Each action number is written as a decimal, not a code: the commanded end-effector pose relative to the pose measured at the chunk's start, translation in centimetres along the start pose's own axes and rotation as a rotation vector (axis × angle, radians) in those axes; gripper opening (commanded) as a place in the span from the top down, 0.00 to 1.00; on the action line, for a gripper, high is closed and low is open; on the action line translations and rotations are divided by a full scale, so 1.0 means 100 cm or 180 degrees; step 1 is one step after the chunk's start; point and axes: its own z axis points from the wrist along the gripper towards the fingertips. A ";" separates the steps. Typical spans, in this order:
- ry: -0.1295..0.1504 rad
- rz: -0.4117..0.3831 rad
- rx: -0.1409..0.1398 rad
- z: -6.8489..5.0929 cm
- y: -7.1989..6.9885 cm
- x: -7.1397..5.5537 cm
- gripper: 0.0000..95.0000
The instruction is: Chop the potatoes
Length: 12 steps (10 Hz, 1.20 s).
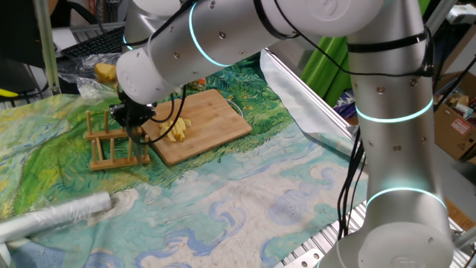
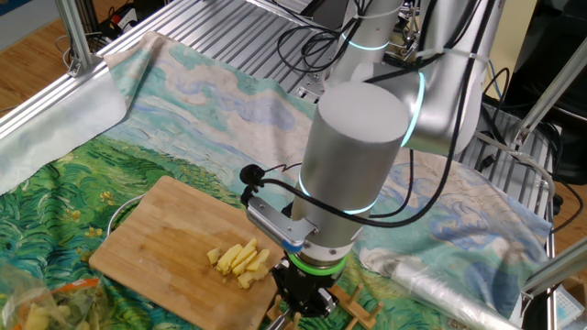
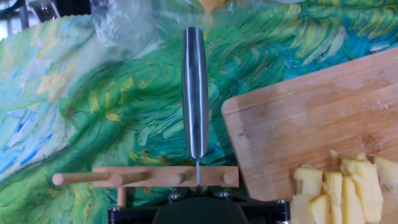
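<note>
The potatoes (image 1: 177, 128) are a small cluster of pale-yellow sticks and slices on the wooden cutting board (image 1: 212, 112). They also show in the other fixed view (image 2: 240, 261) and at the lower right of the hand view (image 3: 339, 190). My gripper (image 1: 135, 128) hangs just left of the board, over a wooden peg rack (image 1: 111, 145). It is shut on a steel knife (image 3: 194, 93) that points away from the hand, its thin edge running down to the rack's rail (image 3: 143, 177). The fingertips themselves are hidden by the hand's black body.
A clear plastic bag with yellow pieces (image 1: 104, 72) lies beyond the rack. A roll of clear film (image 1: 52, 216) lies at the near left of the painted cloth (image 1: 245, 193). Aluminium frame rails (image 2: 229, 37) border the table.
</note>
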 end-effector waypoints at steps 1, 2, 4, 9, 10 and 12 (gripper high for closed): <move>0.0041 0.0011 0.0016 -0.003 0.000 0.001 0.80; 0.0046 0.0011 0.0043 -0.003 0.000 0.002 0.80; 0.0070 0.0014 0.0050 -0.004 0.000 0.002 0.60; 0.0306 0.0005 0.0062 -0.036 -0.003 0.001 0.60; 0.0349 0.0060 0.0035 -0.047 -0.005 0.002 0.60; 0.0389 0.0075 0.0025 -0.069 -0.009 0.004 0.60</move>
